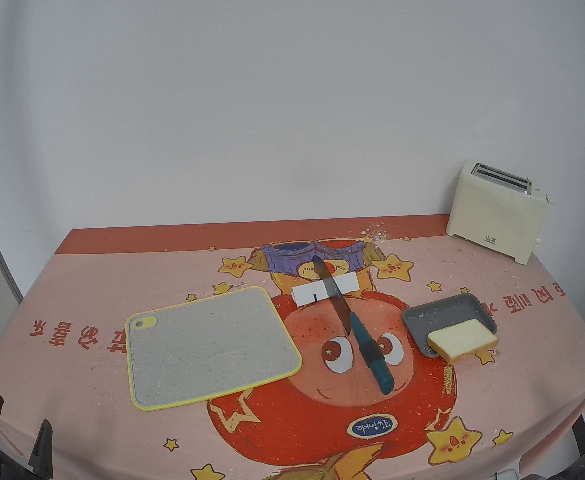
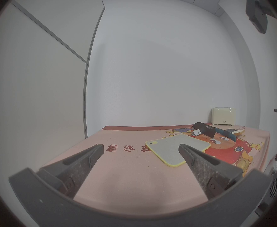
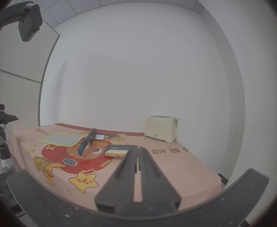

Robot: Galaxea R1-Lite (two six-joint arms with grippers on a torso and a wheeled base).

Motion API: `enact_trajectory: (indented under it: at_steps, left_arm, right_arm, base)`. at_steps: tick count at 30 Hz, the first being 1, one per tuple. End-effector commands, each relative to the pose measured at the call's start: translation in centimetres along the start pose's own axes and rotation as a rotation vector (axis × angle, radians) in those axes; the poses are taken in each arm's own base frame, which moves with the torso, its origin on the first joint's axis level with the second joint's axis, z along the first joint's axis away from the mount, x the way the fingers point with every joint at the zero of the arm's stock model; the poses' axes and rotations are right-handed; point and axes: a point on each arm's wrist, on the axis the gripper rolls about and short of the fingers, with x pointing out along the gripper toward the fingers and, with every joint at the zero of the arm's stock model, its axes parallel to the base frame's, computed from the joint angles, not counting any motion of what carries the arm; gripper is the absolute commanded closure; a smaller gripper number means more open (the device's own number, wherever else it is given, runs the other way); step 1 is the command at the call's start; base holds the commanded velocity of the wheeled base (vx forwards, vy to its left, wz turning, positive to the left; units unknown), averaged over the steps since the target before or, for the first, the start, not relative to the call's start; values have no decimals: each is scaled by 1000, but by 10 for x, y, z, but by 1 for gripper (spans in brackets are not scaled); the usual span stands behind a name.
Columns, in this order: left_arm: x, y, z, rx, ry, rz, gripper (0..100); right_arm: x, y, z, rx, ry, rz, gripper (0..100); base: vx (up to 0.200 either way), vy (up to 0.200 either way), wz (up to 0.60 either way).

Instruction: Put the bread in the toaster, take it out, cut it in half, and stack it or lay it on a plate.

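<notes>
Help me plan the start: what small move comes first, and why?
Probably open the right hand and reach toward the bread: that hand is shut, and the bread lies on the grey plate on the robot's right, with the toaster beyond.

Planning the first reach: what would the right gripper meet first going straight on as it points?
Likely the back wall; the shut right gripper points about level, above the grey plate holding the bread slice, though depth is unclear.
</notes>
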Motion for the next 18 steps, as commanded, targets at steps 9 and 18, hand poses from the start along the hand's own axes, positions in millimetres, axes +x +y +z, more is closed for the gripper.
enact_trajectory:
  at_steps: [9, 18]
  left_arm:
    - [1, 0, -5, 0, 7, 0, 0]
    - [1, 0, -5, 0, 7, -1, 0]
  right_arm:
    - [5, 0, 3, 57, 41, 45, 0]
    - [27, 1, 55, 1435, 335, 179, 0]
  base:
    - [0, 0, 0]
    - [0, 0, 0]
